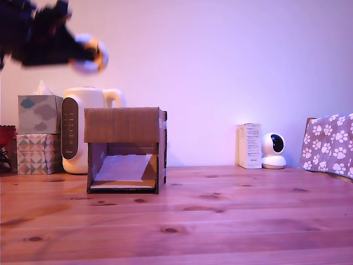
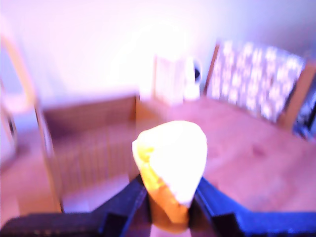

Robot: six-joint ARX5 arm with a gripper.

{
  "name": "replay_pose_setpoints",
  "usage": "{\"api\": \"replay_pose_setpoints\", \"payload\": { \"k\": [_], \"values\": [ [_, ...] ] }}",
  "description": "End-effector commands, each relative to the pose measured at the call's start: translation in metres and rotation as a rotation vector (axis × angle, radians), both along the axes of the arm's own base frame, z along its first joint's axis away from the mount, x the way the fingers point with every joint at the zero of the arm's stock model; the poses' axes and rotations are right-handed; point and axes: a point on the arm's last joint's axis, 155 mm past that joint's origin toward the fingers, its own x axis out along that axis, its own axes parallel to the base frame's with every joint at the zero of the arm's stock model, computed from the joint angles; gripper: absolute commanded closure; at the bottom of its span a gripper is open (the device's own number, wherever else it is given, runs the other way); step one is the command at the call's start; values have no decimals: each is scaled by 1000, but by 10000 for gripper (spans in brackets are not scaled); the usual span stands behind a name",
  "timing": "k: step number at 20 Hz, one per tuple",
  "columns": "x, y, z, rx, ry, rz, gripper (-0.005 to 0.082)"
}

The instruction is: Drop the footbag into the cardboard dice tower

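One arm only, high at the exterior view's far left, blurred. Gripper (image 1: 88, 55) clamped on the footbag (image 2: 170, 163), fingers (image 2: 126, 200) pinching its lower sides. Ball looks soft and light (likely squashes, won't roll far); a hold across the middle seems safest. Arm reaches level, well above the tissue boxes (image 1: 38, 135) and kettle (image 1: 83, 127). Dice tower (image 1: 126, 149) sits lower, rightward, on the table (image 1: 220, 221).
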Motion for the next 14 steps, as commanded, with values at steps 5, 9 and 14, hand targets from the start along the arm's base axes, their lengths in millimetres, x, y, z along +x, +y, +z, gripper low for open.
{"api": "replay_pose_setpoints", "payload": {
  "k": [5, 9, 14],
  "values": [
    [28, -10, 20, 23, 41, -3, 645],
    [63, -22, 11, 76, 134, -7, 645],
    [107, -37, -3, 124, 219, -13, 645]
  ]
}}
